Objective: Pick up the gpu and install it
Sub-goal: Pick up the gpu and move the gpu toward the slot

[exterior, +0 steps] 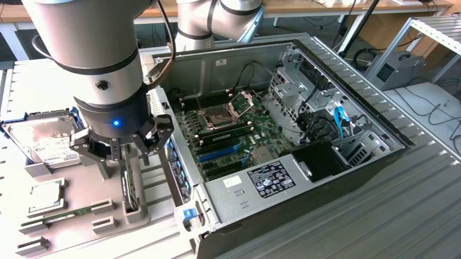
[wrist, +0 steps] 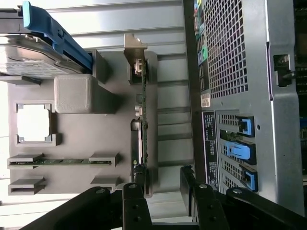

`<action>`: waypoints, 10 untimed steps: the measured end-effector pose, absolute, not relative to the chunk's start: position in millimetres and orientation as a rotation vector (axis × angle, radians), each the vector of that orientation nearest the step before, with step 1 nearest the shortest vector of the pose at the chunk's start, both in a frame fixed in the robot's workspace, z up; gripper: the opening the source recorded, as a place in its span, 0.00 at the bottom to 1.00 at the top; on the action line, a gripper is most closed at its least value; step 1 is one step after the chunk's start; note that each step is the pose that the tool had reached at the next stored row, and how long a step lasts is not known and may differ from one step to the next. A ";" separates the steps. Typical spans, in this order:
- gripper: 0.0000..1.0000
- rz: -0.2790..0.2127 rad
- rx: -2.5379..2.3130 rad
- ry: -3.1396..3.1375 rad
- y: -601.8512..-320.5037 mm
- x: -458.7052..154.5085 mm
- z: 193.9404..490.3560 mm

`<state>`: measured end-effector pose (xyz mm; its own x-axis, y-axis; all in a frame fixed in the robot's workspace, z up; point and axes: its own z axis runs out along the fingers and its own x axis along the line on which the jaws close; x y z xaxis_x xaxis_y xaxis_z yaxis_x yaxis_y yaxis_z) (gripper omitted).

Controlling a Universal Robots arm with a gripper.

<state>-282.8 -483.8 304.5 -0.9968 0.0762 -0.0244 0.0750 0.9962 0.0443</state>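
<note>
– Claw first, please: where is it, and does it grip anything?
– It hangs just outside the computer case, straight over the gpu. Its fingers stand apart and empty, and nothing is lifted.
– Why is the gpu there?
– It stands on its long edge in a slot of a grey tray just beside the case, probably so that both flat faces are free for the fingers. The case lies on its side with the cover off, so the circuit board faces up. Farther from the case, the tray carries a hard drive and a memory stick.
– What can't you make out?
– The arm covers the card's upper end in the exterior view. From the wrist the card is edge-on, so its fan face is hidden. The claw's body is cut off by the frame edge. I cannot tell which board slot would take the card.
</note>
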 end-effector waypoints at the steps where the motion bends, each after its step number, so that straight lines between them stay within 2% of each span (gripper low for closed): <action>1: 0.42 0.068 0.118 3.112 -483.8 -282.8 302.3; 10: 0.42 0.068 0.118 3.112 -483.8 -282.8 291.0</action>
<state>-282.8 -483.8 291.0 -0.9968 0.0762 -0.0245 0.0750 0.9962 0.0444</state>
